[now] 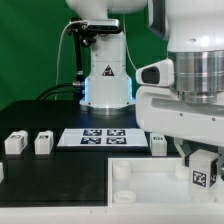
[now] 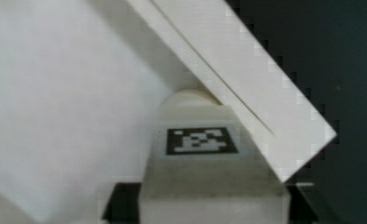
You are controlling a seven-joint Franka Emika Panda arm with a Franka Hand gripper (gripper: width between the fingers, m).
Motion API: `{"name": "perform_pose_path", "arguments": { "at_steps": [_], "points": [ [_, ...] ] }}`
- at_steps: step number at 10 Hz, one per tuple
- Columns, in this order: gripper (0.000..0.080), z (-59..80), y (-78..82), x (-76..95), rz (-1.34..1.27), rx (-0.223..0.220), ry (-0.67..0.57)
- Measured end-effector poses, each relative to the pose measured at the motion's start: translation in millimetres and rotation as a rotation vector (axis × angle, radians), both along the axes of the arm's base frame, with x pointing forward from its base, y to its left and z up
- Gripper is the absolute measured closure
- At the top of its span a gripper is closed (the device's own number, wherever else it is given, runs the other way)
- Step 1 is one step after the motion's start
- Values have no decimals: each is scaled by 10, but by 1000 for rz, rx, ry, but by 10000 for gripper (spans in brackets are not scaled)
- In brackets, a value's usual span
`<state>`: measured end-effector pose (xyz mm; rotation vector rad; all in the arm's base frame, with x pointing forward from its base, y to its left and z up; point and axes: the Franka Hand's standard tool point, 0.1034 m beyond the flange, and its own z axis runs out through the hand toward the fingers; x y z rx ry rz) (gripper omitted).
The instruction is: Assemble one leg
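My gripper [image 1: 204, 166] is shut on a leg [image 1: 201, 178], a small white block with a black-and-white marker on its face. It holds the leg over the near right corner of the large white tray [image 1: 140, 178]. In the wrist view the leg [image 2: 201, 140] sits between my two black fingers [image 2: 125, 205], with the gripper [image 2: 212, 208] closed on its sides. The leg's far end is right by a round corner stud [image 2: 196, 99] inside the tray's raised rim [image 2: 233, 70]. I cannot tell if they touch.
Two loose legs [image 1: 15, 143] [image 1: 43, 143] lie on the black table at the exterior view's left. A third [image 1: 158, 143] lies beside the marker board [image 1: 97, 137]. The robot base [image 1: 105, 80] rises behind. Another stud [image 1: 121, 173] marks the tray's left side.
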<state>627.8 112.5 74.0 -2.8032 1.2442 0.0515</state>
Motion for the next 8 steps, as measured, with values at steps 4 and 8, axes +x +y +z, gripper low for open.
{"name": "perform_pose_path", "arguments": {
  "at_steps": [4, 8],
  "points": [
    [508, -33, 0, -2, -677, 61, 69],
    [507, -28, 18, 4, -1048, 68, 101]
  ]
}}
